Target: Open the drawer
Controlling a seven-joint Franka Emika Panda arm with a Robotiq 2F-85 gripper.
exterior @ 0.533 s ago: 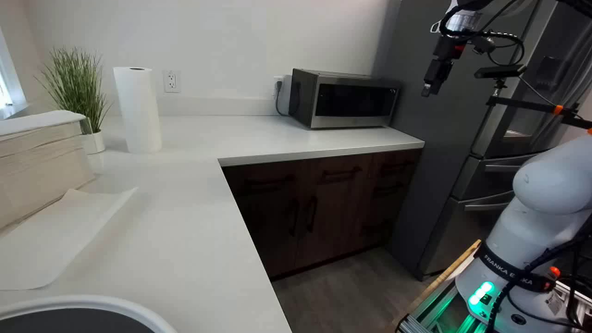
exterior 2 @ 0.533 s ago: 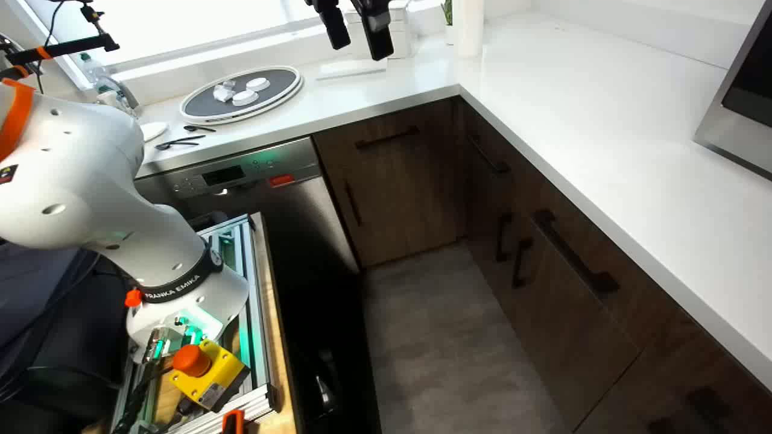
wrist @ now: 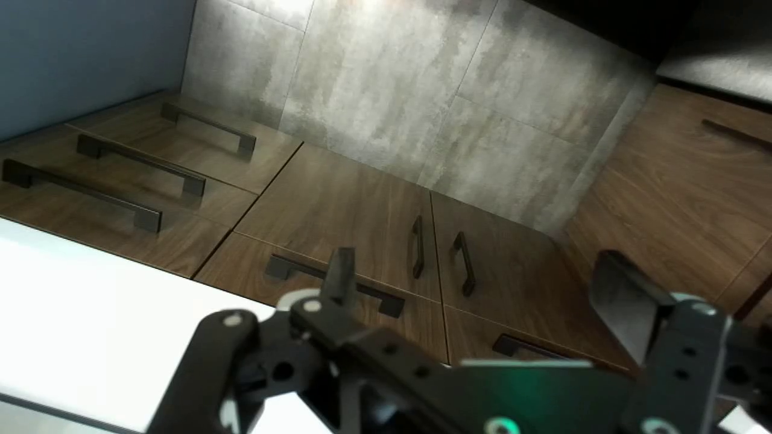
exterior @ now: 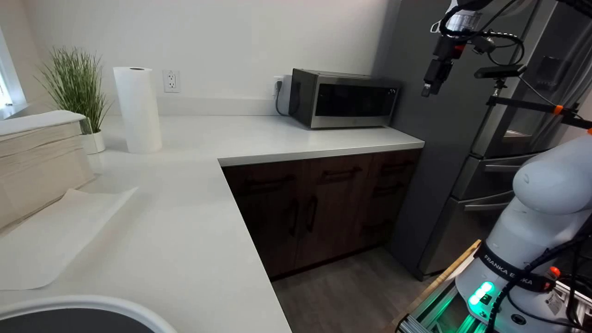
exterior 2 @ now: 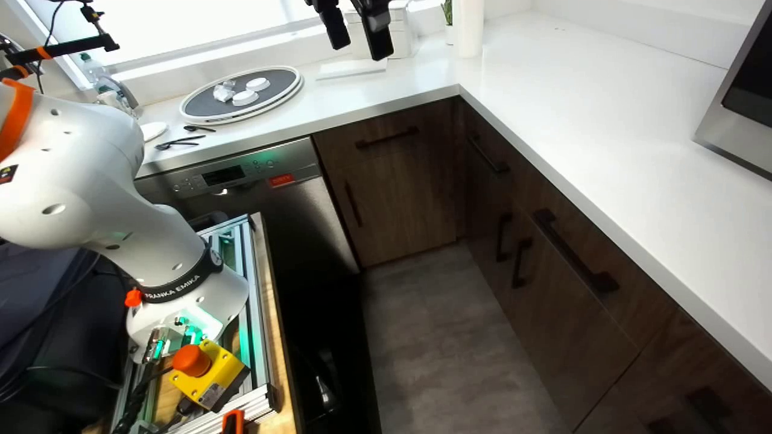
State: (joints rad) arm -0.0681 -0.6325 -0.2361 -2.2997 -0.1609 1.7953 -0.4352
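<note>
In an exterior view the white countertop [exterior: 199, 199] bends round a corner, a microwave [exterior: 356, 101] standing upper right of centre just beside a dark refrigerator [exterior: 444, 138], a paper towel roll [exterior: 138, 111] and a potted grass plant [exterior: 76, 88] at upper left. Beneath a bright window [exterior 2: 199, 30], a round, grey-topped tray [exterior 2: 202, 106] sits upper left in an exterior view, above a steel dishwasher [exterior 2: 289, 217]; grey floor [exterior 2: 434, 337] fills the lower middle. The drawer [wrist: 416, 325], a wide brown wood front, lies closed below the wrist view's centre, bordering the countertop. The gripper [wrist: 482, 286] is unclenched, its fingers [wrist: 341, 274] spread wide apart, one overlapping the drawer's handle [wrist: 392, 306] in that picture.
</note>
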